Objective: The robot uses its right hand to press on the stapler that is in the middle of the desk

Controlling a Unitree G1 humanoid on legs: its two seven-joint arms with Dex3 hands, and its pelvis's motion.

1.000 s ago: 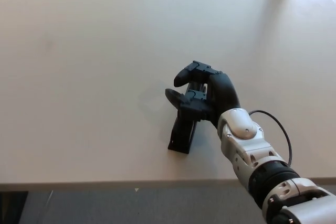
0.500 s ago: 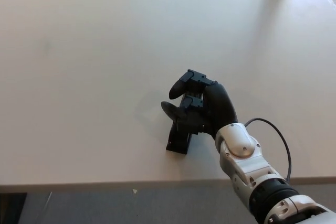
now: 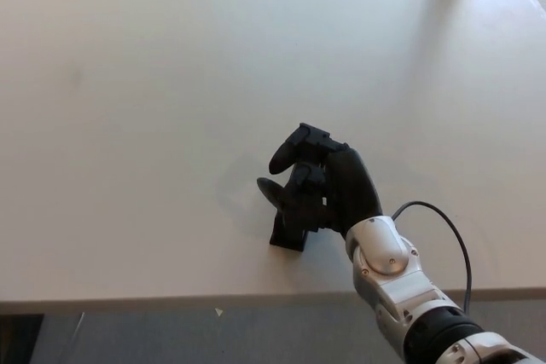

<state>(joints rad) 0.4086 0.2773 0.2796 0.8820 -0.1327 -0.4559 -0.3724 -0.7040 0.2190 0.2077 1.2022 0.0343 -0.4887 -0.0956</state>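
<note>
Your right hand (image 3: 320, 185) has its fingers (image 3: 294, 147) curled inward and bunched together. They lie on top of the stapler (image 3: 288, 233), but you cannot tell from this view if they clasp it or only rest on it. The stapler sits directly under the fingers and the palm, so most of it is hidden. Only its near end shows, sticking out below the hand toward the front edge of the desk (image 3: 153, 83).

Its long axis seems to run from that end away under the hand, roughly across the fingers. Judging from this, the press should go straight down, not to one side.

You have one stapler and one hand in view. The left hand does not show, so the right one is the only hand close to the stapler.
</note>
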